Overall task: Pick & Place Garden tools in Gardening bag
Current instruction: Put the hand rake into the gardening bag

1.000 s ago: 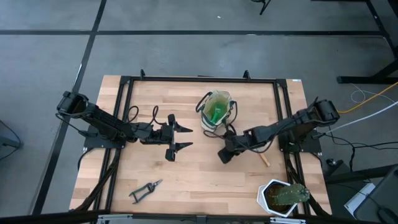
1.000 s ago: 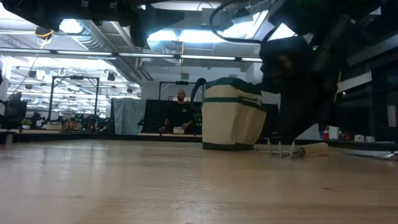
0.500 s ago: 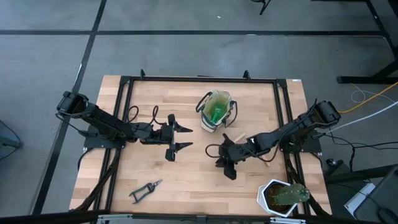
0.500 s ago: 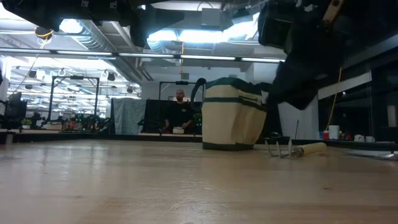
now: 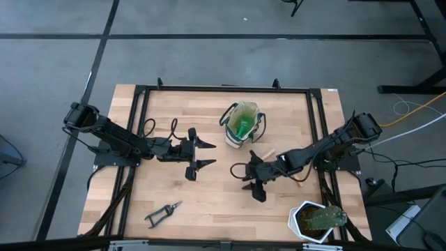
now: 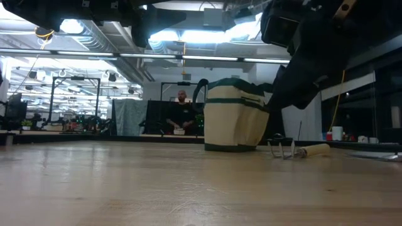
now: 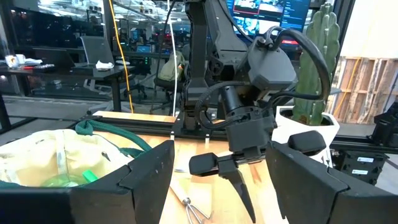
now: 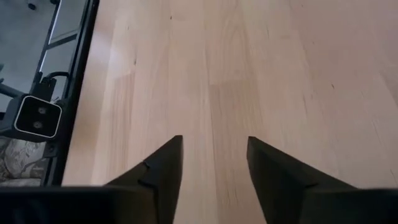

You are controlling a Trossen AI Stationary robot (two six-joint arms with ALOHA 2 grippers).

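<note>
The gardening bag (image 5: 242, 124) stands upright on its base at the table's middle far part, with the green spray bottle (image 5: 243, 127) inside it. A hand tool with metal prongs and a wooden handle (image 6: 312, 150) lies flat on the table right of the bag. The black-handled pruning shears (image 5: 162, 213) lie flat near the front left. My right gripper (image 5: 249, 183) hangs open over bare wood in front of the bag, nothing between its fingers (image 8: 163, 165). My left gripper (image 5: 207, 154) waits open left of the bag, pointing level.
A white pot with a green plant (image 5: 317, 219) stands at the front right corner. A black frame (image 5: 223, 88) runs around the table top. Bare wood lies between the shears and my right gripper. A person sits far behind the table in the low view.
My right gripper has swung away from the bag toward the table's near edge, risen a little, rolled about its own axis and opened. The bag and the tools have stayed where they were.
</note>
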